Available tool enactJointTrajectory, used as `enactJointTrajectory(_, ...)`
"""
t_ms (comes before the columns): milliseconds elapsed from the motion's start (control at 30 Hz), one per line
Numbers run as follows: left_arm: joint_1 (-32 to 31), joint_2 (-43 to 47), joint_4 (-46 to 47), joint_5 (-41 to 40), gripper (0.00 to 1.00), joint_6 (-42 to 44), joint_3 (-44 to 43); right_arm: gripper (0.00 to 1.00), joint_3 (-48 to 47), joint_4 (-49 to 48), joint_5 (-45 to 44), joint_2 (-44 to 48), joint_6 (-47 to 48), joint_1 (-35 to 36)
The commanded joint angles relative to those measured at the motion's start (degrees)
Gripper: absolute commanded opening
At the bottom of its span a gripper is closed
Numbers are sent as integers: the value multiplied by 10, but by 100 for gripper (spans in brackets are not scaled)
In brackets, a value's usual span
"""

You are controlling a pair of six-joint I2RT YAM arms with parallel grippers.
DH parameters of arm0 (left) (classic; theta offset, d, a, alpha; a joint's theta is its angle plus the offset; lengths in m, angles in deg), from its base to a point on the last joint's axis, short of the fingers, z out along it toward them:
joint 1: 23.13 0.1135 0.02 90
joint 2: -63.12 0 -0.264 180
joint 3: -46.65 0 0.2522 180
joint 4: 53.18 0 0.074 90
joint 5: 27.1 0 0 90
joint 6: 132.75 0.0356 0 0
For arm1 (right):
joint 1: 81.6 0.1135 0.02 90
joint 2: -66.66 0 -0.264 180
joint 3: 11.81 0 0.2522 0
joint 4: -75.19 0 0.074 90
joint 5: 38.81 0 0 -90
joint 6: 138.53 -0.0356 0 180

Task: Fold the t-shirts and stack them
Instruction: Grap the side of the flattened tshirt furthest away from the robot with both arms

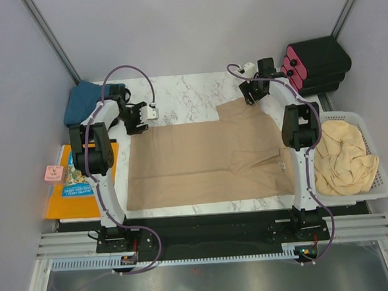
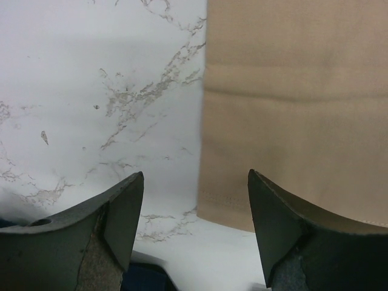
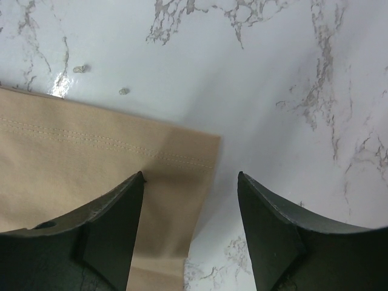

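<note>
A tan t-shirt (image 1: 208, 161) lies spread flat on the marble table, one sleeve reaching toward the far right. My left gripper (image 1: 139, 124) hovers open just past the shirt's far left corner; in the left wrist view that hemmed corner (image 2: 291, 121) lies between the open fingers (image 2: 195, 182), not gripped. My right gripper (image 1: 252, 94) stands open over the sleeve's end; in the right wrist view the stitched sleeve corner (image 3: 121, 157) sits just ahead of the gap between the fingers. A folded teal-blue t-shirt (image 1: 85, 103) rests far left. A pale beige t-shirt (image 1: 343, 159) is bunched in the basket.
The white basket (image 1: 382, 180) stands at the table's right edge. An orange-and-blue picture book (image 1: 78, 182) and a small pink item (image 1: 54, 172) lie at the left. A black-and-red case (image 1: 317, 65) sits far right. Bare marble (image 1: 191, 96) shows beyond the shirt.
</note>
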Motion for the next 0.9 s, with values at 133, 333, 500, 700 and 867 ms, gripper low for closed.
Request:
enactJointTrajectory(133,-2,-73,-171,-22,76,82,-134,71,-25,10,19,-21,-11,0)
enactJointTrajectory(333,-2,-92,-204,-32,74,104,-143,71,-26,10,20,-19,-13,1)
enactJointTrajectory(500,-3,-98,-219,-35,67,107,-143,67,-22,12,21,-15,-13,4)
enactJointTrajectory(700,-3,-101,-225,-35,45,104,-141,54,-17,14,25,-14,-12,12)
enactJointTrajectory(867,-19,-100,-228,-39,8,101,-140,28,-12,14,27,-15,-13,17)
